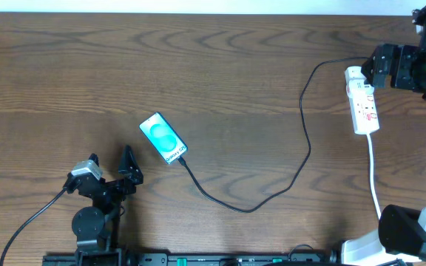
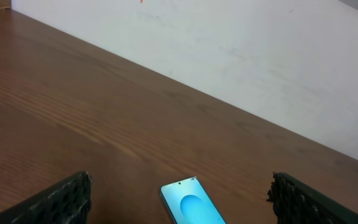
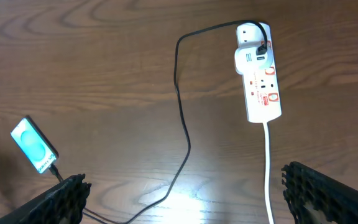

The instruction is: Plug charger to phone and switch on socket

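The phone (image 1: 163,137) lies face up left of the table's centre, its turquoise screen lit. It also shows in the left wrist view (image 2: 191,205) and the right wrist view (image 3: 35,144). The charger, a thin black cable (image 1: 305,148), runs from the phone's near end in a long loop to the far end of the socket (image 1: 364,103), a white power strip. Its plug tip sits at the phone's bottom edge (image 3: 55,167). My left gripper (image 1: 113,166) is open and empty just short of the phone. My right gripper (image 1: 372,68) is open and empty, raised by the socket's far end (image 3: 260,74).
The socket's white cord (image 1: 372,170) runs toward the table's near right edge, next to the right arm's base (image 1: 401,229). The left arm's base (image 1: 91,222) stands at the near left. A white wall (image 2: 229,50) borders the far edge.
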{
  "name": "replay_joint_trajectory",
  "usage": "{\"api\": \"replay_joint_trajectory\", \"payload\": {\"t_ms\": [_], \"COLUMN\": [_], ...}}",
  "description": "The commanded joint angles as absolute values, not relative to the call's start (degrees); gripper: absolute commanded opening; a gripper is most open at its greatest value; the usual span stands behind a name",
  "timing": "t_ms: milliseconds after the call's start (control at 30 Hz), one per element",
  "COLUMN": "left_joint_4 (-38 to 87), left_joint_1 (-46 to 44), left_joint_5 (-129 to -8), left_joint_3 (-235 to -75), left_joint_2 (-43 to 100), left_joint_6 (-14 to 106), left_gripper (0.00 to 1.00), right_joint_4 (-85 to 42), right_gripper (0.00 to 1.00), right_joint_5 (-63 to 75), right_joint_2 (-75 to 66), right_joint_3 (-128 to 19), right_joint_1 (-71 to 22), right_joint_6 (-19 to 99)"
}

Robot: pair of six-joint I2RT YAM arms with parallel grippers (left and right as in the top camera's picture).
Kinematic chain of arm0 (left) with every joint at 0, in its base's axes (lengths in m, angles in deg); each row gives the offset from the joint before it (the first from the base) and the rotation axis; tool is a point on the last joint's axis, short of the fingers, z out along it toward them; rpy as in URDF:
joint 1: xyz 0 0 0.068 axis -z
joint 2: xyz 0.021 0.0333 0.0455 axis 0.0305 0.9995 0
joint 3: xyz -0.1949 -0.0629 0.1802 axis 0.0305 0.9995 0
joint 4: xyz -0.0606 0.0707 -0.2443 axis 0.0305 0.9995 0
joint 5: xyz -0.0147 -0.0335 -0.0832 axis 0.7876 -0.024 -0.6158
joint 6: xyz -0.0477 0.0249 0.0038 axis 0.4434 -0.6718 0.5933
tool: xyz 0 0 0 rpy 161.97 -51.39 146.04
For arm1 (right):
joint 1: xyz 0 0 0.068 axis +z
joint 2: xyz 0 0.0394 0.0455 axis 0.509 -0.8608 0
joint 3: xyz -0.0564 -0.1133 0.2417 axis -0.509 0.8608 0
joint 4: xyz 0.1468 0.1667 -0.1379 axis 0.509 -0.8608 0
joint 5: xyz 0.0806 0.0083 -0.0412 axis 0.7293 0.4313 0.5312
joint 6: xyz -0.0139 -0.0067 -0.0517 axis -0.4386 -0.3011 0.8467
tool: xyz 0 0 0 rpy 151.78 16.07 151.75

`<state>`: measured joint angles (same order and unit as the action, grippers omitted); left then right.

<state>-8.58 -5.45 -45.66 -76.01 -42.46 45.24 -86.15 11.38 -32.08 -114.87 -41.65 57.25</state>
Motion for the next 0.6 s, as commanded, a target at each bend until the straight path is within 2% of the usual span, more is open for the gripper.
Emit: {"api": "replay_joint_trajectory", "payload": {"t_ms": [0, 133, 267, 567], "left_joint_4": [-6.09, -6.07, -6.07, -6.07], "left_joint_1": [-5.63, -5.63, -5.63, -5.63], "left_joint_5": [-46.21, -46.21, -46.21, -46.21], "left_joint_3": [-75.35, -75.35, -75.35, -75.35], "left_joint_2": [-42.81, -42.81, -42.81, -42.81], "left_joint_6": [44.21, 44.23, 44.23, 44.23], "left_gripper": [0.92, 0.92, 0.92, 0.92], "right_joint_4": [-86.24, -85.45, -77.28, -48.36], "right_gripper": [0.99, 0.99, 0.99, 0.99], "right_joint_5": [11.31, 11.16, 11.13, 11.16], "right_joint_2": [-31.84, -31.16, -27.60, -9.48], "right_joint_3": [-115.44, -115.38, -110.96, -80.56], "right_joint_1": [-41.41, -40.97, -38.11, -31.68], "right_joint_6": [56.74, 56.70, 56.70, 56.68]}}
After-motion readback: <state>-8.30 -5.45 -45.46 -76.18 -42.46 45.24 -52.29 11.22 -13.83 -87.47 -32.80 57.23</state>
